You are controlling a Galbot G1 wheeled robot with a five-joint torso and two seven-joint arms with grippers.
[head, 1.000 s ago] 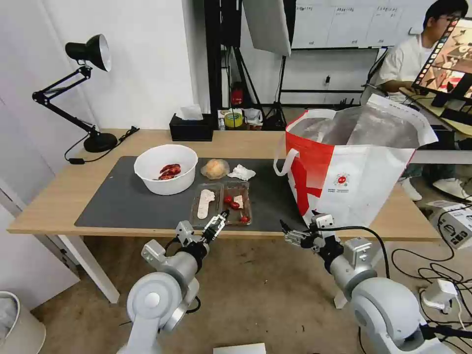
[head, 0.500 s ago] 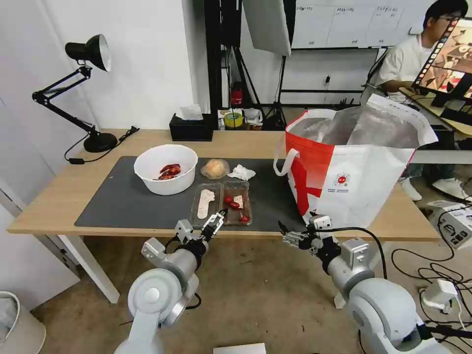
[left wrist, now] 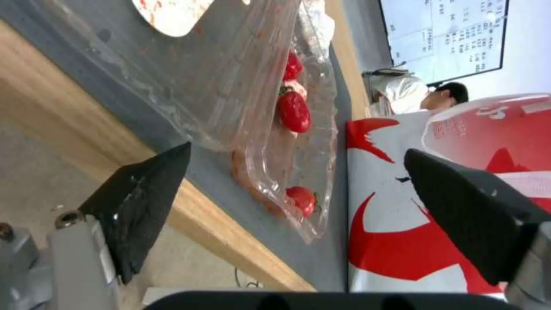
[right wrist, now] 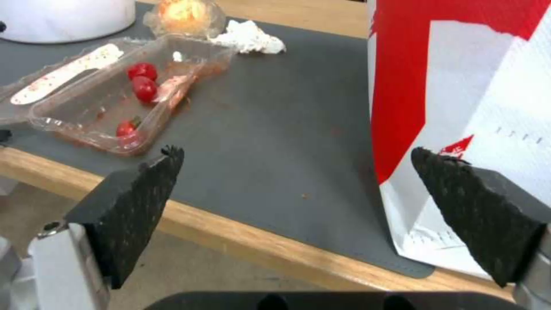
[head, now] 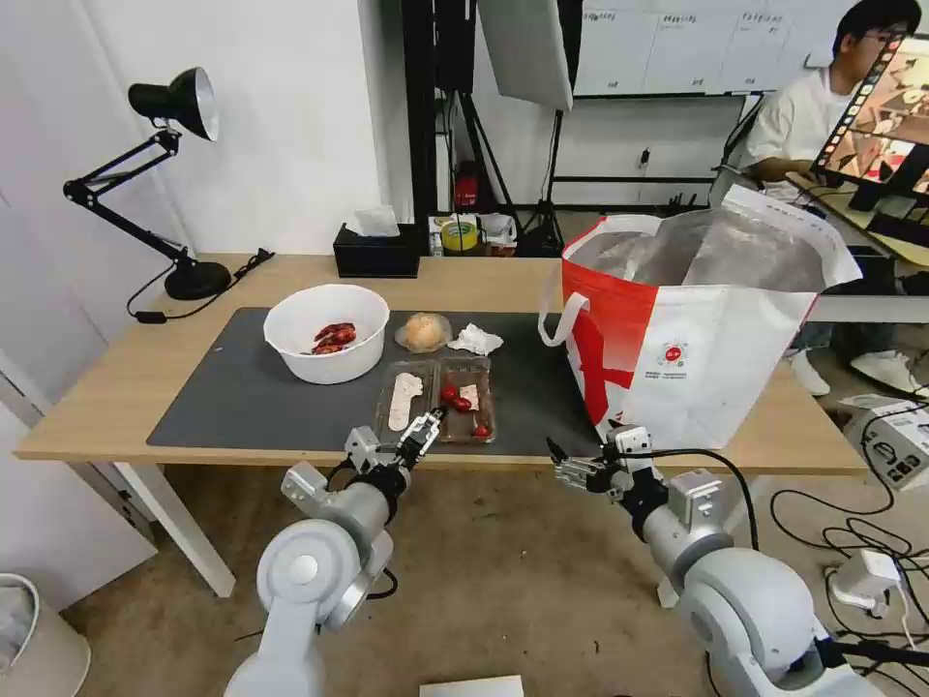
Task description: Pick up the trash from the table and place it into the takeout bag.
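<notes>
On the dark mat [head: 242, 397] of the table [head: 106, 387] lies the trash. It is a clear two-part tray [head: 440, 399] with red scraps, a white bowl [head: 327, 332] holding red scraps, a clear-wrapped beige lump [head: 423, 332] and a crumpled tissue [head: 475, 340]. The red-and-white takeout bag [head: 697, 339] stands open at the right. My left gripper [head: 426, 431] hovers open at the table's front edge, just before the tray [left wrist: 241, 86]. My right gripper [head: 566, 467] hangs open just before the front edge, near the bag's [right wrist: 459, 86] corner, holding nothing.
A black desk lamp [head: 174, 174] stands at the table's back left and a black tissue box [head: 377, 254] at the back edge. Cables and a grey device [head: 895, 436] lie on the floor to the right. A bin [head: 39, 639] stands on the floor at the left.
Both arms shifted only slightly; the right gripper stayed a little above table height. Nothing on the table moved.
</notes>
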